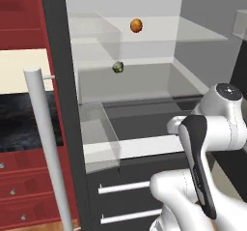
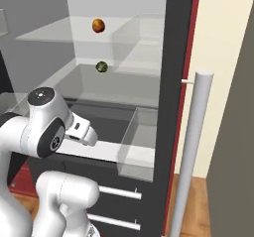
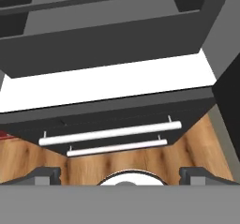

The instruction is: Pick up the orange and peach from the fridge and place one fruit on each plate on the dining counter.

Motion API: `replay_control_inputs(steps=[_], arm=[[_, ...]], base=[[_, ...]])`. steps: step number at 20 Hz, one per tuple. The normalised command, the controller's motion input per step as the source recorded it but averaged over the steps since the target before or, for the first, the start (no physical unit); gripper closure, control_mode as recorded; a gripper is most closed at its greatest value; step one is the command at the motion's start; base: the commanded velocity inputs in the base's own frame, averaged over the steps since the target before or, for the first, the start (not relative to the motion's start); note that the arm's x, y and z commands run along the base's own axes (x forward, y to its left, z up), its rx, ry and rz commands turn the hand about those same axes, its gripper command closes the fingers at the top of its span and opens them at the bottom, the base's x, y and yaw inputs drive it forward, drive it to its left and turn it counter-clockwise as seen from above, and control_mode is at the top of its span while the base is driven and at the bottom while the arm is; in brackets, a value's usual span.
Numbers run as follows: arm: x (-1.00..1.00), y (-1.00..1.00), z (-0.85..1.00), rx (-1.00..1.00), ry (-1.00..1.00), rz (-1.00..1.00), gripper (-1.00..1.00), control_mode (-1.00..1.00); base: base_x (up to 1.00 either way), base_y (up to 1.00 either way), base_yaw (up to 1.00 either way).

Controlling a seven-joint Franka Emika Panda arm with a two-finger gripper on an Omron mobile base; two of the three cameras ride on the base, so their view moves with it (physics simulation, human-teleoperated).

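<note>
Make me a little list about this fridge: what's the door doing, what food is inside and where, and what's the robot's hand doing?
fridge door: tall dark grey fridge stands open, white inside
upper glass shelf: round orange fruit
shelf below: small dark greenish lump, too small to name
bottom front: two silver bar drawer handles
end effector: open, holding nothing, aimed down at the drawers and wooden floor
arm: white robot arm folded in front of the fridge

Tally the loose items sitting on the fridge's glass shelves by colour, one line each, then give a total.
Round orange fruit on the upper clear glass shelf: 1
Small dark green lumpy item on the shelf below: 1
Total: 2
</note>
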Motion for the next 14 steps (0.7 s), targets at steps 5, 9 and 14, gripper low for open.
replay_control_inputs(steps=[5,9,14], arm=[[0.0,0.0,0.0,0.0,0.0,0.0,-1.0,1.0],[0.0,0.0,0.0,0.0,0.0,0.0,-1.0,1.0],[0.0,0.0,0.0,0.0,0.0,0.0,-1.0,1.0]], base=[[0.43,-0.02,0.08],[0.44,0.0,0.08],[0.43,0.0,0.07]])
